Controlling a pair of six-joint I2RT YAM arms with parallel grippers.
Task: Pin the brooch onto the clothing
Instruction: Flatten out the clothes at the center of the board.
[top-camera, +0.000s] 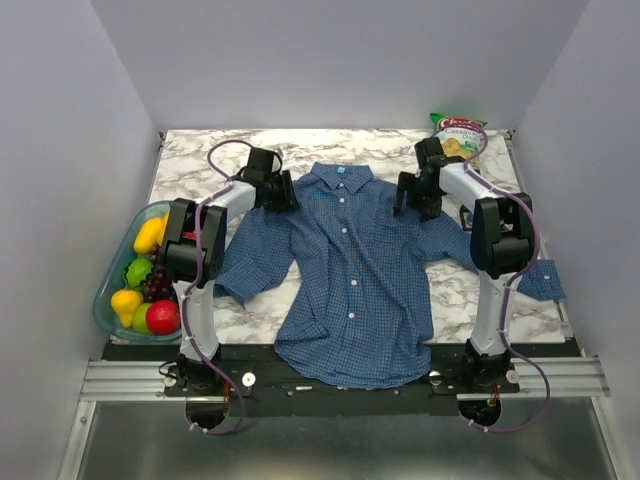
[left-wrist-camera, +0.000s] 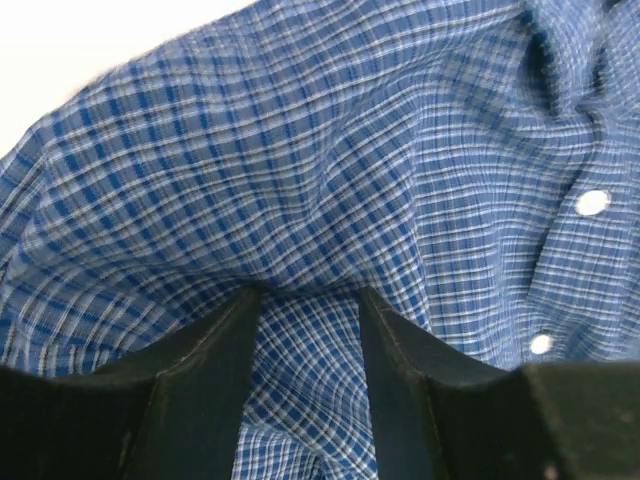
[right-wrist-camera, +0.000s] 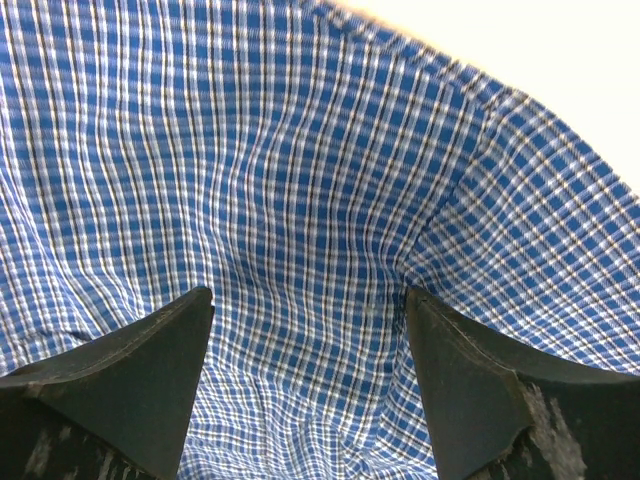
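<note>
The clothing (top-camera: 350, 270), a blue checked shirt with white buttons (left-wrist-camera: 592, 202), lies spread face up on the marble table (top-camera: 190, 160), collar at the far side. My left gripper (top-camera: 283, 192) rests on its left shoulder beside the collar. In the left wrist view this gripper (left-wrist-camera: 310, 292) is open, its tips pressing into the cloth, with a flat strip of fabric between them. My right gripper (top-camera: 408, 195) sits on the other shoulder. It (right-wrist-camera: 308, 292) stands wide open with its tips on the cloth (right-wrist-camera: 300, 180). The brooch is partly visible in its dark case behind my right arm.
A clear bowl (top-camera: 108, 300) of toy fruit stands at the table's left edge, next to the left arm. A green chip bag (top-camera: 455, 130) lies at the back right corner. The shirt's right cuff (top-camera: 543, 280) reaches the right table edge.
</note>
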